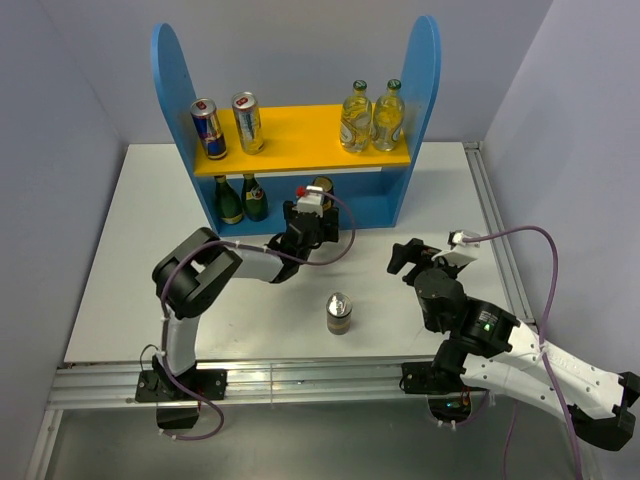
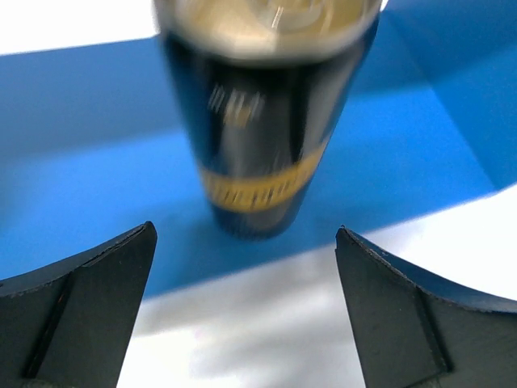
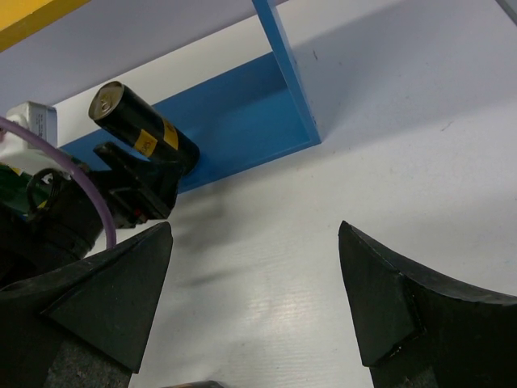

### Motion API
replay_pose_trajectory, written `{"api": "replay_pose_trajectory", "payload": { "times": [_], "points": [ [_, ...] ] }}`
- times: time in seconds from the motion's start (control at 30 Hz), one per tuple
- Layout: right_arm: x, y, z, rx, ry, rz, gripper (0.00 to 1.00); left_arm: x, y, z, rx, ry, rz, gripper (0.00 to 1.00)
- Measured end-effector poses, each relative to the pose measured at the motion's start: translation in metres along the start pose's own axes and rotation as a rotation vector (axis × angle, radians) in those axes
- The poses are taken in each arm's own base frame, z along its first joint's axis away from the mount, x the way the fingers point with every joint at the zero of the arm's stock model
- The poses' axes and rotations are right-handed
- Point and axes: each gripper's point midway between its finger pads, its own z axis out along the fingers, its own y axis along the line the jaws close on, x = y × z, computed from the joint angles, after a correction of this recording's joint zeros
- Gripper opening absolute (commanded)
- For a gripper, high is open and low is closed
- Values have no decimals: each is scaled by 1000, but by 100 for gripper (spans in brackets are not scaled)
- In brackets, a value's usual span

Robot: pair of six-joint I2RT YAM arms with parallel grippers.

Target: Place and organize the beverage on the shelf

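Note:
The blue shelf has a yellow upper board carrying two blue-and-silver cans on the left and two clear glass bottles on the right. One black-and-gold can stands upright on the blue lower level. In the left wrist view this can is just beyond my fingertips and not touched. My left gripper is open and empty in front of it. A second black-and-gold can stands on the table. My right gripper is open and empty over the table.
Two green bottles stand on the left of the lower level. The right wrist view shows the left gripper at the can and the shelf's right side panel. A metal rail runs along the table's near edge.

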Motion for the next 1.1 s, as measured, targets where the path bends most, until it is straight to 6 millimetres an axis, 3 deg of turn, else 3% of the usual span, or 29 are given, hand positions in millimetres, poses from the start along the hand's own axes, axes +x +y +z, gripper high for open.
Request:
{"api": "replay_pose_trajectory", "payload": {
  "times": [0.23, 0.47, 0.57, 0.7, 0.83, 0.97, 1.1],
  "points": [
    [0, 0, 0, 0, 0, 0, 90, 8, 5, -35, -6, 13, 4, 99],
    [2, 2, -1, -16, 12, -5, 89, 1, -2, -83, 24, -7, -8, 99],
    [7, 2, -8, -54, 48, 9, 87, -4, -1, -105, 27, -16, -20, 99],
    [16, 13, -26, -174, 135, 87, 92, -16, 7, -135, 23, -41, -49, 99],
    [34, 30, -46, -294, 253, 115, 93, -34, 13, -159, 21, -71, -82, 99],
    [63, 43, -61, -347, 379, 80, 93, -57, 17, -176, 26, -119, -121, 99],
    [99, 51, -89, -413, 497, 41, 93, -70, 22, -187, 22, -151, -145, 99]
  ]
}}
